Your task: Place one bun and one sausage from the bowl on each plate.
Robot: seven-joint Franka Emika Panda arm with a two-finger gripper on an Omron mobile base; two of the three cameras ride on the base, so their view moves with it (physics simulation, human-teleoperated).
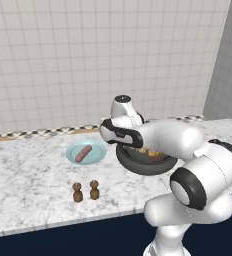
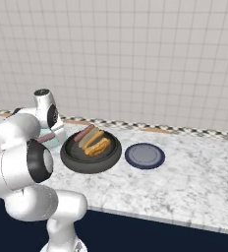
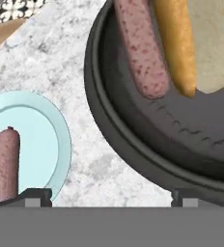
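End effector point(image 3: 109, 197) released, sausage point(image 3: 5, 164) on teal plate point(image 3: 46, 125), navy plate point(image 2: 144, 155) in rt view, shakers point(image 1: 86, 191) in left

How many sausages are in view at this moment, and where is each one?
2. One sausage lies on the teal plate. The other sausage is in the dark bowl, beside the buns. More could be hidden behind the arm.
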